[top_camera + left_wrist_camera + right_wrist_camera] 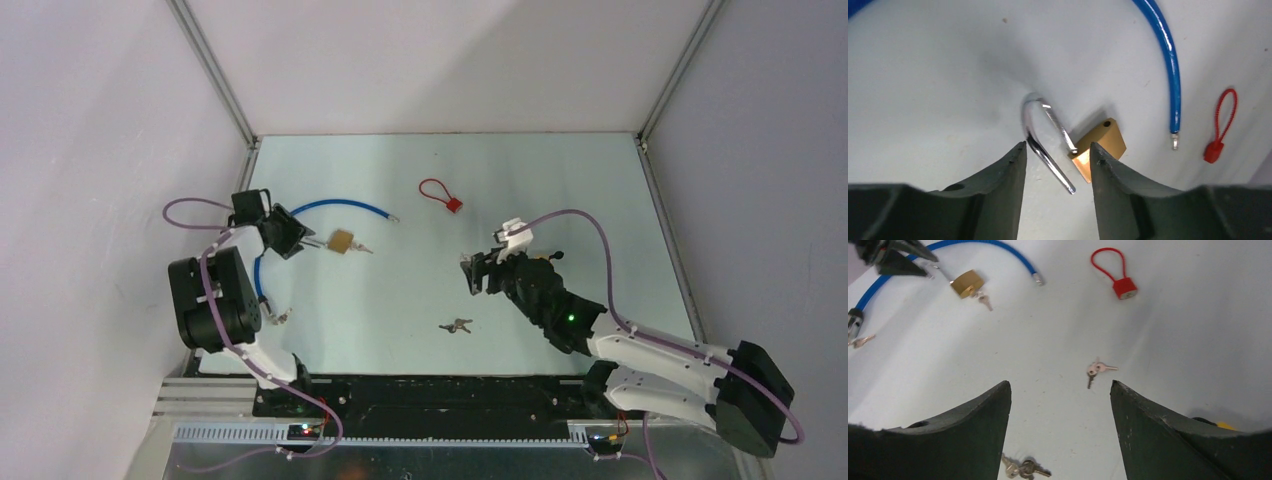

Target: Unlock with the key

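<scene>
White panel walls enclose a pale desk that carries all the parts. We see the left arm reaching along the left edge, with the left fingers released. They straddle the free leg of the lock's shackle without pinching it. The right arm holds the right fingers spread wide over bare desk, well apart from the lock and grasping nothing.

A long blue plastic-coated cable curves past the left arm. A small red loop-type cable lock lies apart, toward the far side.

The task's thing, a small brass padlock, lies flat on the left half of the desk, just ahead of the left fingers. Its silver steel shackle has one leg seated in the body and the other clear of it. We therefore judge the unlocking done. At most, pulling the key and backing the arms off is left.

A small silver key touches the padlock. It appears to sit in the keyway. A loose bunch of metal keys lies near the right arm. In the top view, the left arm covers part of the blue cable.
</scene>
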### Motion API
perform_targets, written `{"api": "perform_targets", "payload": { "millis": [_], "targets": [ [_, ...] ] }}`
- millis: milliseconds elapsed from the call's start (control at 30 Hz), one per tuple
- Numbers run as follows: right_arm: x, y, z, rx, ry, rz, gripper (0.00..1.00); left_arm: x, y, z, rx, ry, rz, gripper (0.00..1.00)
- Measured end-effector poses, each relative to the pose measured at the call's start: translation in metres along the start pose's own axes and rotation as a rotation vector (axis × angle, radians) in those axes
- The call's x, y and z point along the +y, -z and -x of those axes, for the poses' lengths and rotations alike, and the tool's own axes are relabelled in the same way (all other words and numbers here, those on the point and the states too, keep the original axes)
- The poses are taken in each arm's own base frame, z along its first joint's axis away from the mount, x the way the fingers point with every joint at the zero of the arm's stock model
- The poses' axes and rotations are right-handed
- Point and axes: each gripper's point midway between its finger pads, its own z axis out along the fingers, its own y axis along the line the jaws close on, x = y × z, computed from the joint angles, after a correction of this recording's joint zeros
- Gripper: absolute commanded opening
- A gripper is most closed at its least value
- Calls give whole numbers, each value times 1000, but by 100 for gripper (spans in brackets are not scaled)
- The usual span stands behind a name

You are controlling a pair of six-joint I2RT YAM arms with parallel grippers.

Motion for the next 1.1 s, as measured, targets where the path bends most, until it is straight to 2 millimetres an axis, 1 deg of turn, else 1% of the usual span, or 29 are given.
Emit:
{"api": "perform_targets", "payload": {
  "millis": [33,133,233,300,367,467,533,567,667,767,800,900,1000,1100],
  "targets": [
    [-6,1,1,-2,-5,-16,76,2,0,2,-7,-5,7,61],
    [-29,5,6,-12,-40,-82,77,7,5,6,-32,-19,30,69],
    [-55,15,16,-37,-95,-162,80,7,18,10,-66,-42,48,79],
    [-75,29,30,-79,-147,-229,81,5,32,15,-105,-63,54,84],
    [-91,38,37,-102,-177,-284,83,-1,50,22,-155,-95,53,87],
    [-114,59,50,-126,-224,-382,87,-14,85,32,-256,-158,39,89],
    [-129,77,61,-148,-253,-454,90,-25,112,37,-334,-217,22,90],
    [-134,84,65,-158,-262,-479,91,-31,128,38,-378,-251,14,91],
    [-147,109,78,-192,-287,-556,97,-43,164,38,-476,-322,-5,93],
    [-158,133,89,-226,-298,-621,99,-54,193,33,-550,-377,-35,95],
    [-162,142,92,-240,-301,-644,99,-59,202,29,-571,-400,-49,98],
    [-171,162,99,-275,-293,-697,99,-80,223,7,-603,-483,-120,100],
    [-178,176,99,-288,-276,-741,99,-97,247,-18,-633,-565,-211,100],
    [-183,184,95,-273,-242,-776,99,-99,277,-29,-712,-592,-276,100]
  ]
}}
